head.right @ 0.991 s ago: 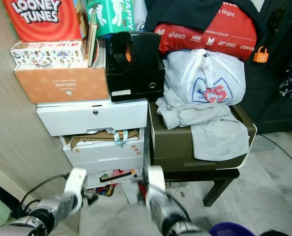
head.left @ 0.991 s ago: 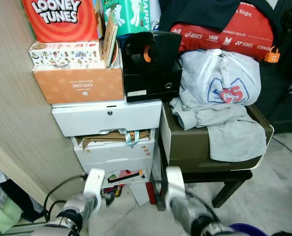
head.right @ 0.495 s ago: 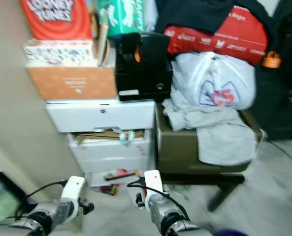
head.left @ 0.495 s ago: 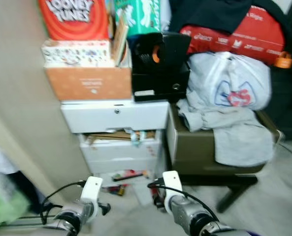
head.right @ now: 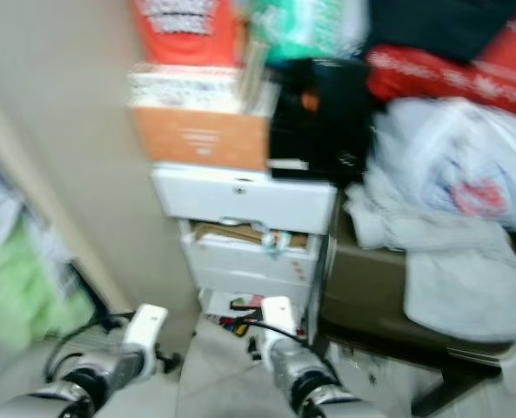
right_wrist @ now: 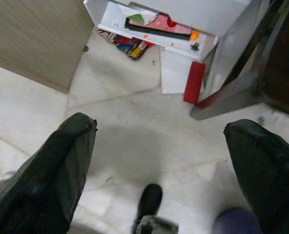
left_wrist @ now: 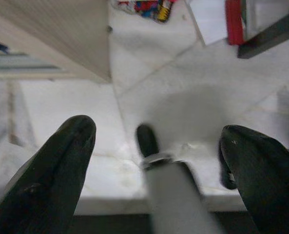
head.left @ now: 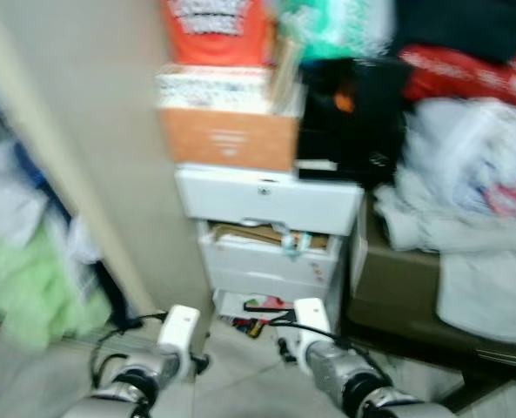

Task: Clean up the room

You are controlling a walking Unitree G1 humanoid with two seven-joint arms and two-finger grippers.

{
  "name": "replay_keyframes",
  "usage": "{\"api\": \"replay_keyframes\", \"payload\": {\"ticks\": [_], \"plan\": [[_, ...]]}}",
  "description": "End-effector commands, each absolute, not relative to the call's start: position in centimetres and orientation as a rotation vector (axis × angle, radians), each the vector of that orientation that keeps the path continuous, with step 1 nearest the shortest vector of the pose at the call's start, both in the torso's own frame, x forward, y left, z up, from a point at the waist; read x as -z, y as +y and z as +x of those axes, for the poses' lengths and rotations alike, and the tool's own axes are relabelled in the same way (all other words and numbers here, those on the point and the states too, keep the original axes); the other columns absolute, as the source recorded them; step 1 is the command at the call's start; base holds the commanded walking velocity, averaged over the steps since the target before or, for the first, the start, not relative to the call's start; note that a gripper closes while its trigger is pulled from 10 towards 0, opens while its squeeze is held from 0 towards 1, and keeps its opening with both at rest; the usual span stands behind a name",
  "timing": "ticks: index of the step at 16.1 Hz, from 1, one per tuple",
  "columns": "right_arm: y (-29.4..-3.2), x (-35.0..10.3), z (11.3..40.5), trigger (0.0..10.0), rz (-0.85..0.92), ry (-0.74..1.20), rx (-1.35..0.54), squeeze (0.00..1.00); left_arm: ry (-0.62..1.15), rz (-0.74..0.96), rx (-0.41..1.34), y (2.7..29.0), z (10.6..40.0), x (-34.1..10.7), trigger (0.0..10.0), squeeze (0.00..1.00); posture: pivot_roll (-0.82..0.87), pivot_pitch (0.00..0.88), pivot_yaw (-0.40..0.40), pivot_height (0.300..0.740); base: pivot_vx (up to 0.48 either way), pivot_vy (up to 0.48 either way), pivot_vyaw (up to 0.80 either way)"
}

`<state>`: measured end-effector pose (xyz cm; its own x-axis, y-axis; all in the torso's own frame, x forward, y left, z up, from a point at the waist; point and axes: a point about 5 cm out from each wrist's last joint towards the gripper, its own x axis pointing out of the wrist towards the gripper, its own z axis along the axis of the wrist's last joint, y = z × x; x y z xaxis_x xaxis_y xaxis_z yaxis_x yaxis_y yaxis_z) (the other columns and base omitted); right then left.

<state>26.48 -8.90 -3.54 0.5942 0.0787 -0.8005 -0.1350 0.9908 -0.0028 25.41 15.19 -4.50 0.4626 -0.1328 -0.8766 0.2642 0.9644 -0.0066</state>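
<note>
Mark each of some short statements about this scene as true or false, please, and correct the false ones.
1. An orange cardboard box sits on top of the white drawer unit. True.
2. The left gripper holds a toy. False: its fingers are spread apart with nothing between them.
3. A red flat item leans beside the drawer unit on the floor. True.
4. The right gripper is closed. False: it is open above the floor.
5. All drawers are shut flush. False: a middle drawer shows cardboard sticking out.
</note>
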Motion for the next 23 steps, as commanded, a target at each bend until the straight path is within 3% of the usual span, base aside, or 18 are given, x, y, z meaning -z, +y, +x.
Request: {"api": "replay_keyframes", "payload": {"ticks": [1,23], "plan": [[-7.85,3.05,26.86,10.0,-0.061,0.910,-0.159,0.00,1.050,0.166,0.232,16.06,25.93,4.07,10.0,0.00,-0.12,0.000,-0.011,0.740,0.000,0.000,0.80],[-7.27,2.84,26.99,10.0,-0.110,0.888,-0.214,0.00,1.050,0.155,0.233,15.82,25.88,4.13,10.0,0.00,-0.12,0.000,-0.020,0.740,0.000,0.000,0.80]]}}
